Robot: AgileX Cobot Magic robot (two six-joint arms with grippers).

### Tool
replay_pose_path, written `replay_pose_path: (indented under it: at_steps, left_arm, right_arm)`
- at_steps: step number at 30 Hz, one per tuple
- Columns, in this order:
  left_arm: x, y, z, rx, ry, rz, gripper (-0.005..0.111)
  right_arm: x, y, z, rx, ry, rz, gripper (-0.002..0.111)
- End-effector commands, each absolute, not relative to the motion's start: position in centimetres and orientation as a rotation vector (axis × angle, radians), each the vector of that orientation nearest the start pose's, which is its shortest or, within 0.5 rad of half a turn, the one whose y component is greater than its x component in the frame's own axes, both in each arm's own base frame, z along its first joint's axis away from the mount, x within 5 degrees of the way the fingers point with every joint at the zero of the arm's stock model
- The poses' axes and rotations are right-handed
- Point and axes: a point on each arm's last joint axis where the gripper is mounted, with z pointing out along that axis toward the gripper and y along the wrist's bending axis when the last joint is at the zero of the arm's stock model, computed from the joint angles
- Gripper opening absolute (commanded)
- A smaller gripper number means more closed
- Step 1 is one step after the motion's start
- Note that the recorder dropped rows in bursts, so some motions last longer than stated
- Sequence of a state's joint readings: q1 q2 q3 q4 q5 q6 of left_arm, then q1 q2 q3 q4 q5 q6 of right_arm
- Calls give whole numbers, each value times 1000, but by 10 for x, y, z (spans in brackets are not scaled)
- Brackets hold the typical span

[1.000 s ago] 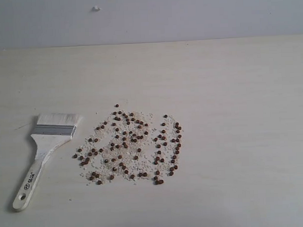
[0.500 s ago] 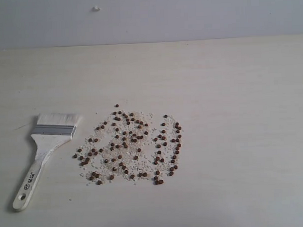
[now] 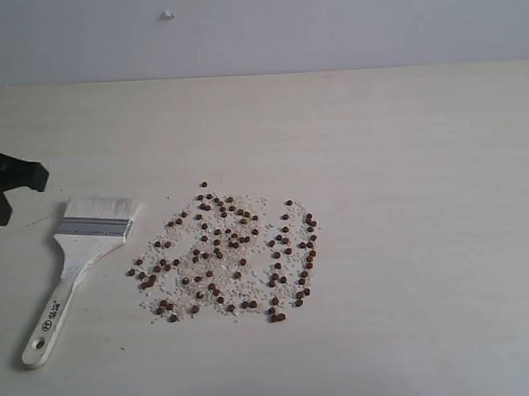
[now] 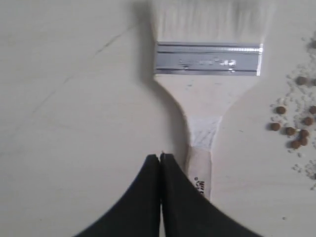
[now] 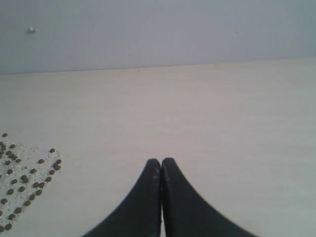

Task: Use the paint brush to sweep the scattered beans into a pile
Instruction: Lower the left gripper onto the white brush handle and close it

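The wide flat paint brush (image 3: 92, 228) w/ pale wood handle, silver metal band & off-white hairs lies flat on the pale wood table (image 3: 402, 158), just left of the tiny round red-brown beans (image 3: 227, 251), spread out w/ small white crumbs (image 3: 216, 267). The black left gripper (image 4: 161, 158) is closed tight, holding nothing, tips still well above the table, left of the brush. The black right gripper (image 5: 161, 161) is closed too & empty, over bare table

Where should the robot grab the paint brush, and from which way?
Grab the paint brush by its slim wooden handle, coming down from above with the jaws across its narrow width. It lies flat on the table, and the ferrule and bristles are much wider. The left gripper, now shut, is nearest and must open first.
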State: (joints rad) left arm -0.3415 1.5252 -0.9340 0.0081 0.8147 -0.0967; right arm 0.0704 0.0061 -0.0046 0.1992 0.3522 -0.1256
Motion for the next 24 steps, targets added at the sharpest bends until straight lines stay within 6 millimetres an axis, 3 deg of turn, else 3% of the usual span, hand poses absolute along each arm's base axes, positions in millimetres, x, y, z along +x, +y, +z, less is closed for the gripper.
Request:
replay_pose_path:
  at_steps: [1,7,15,24]
  left_arm:
    - [253,-117,215,445,2845,-91,0]
    - [249,-127,212,432,2860,-126,6]
    - [254,-132,176,441,3005,-89,53]
    - [266,-137,130,421,3068,-55,55]
  right_arm:
    - [53,10,182,-48,1828,157,0]
    - [53,10,182,-48,1828,157,0]
    - [53,10,182,-48,1828,157,0]
    - [53,10,182,-48,1828,157,0]
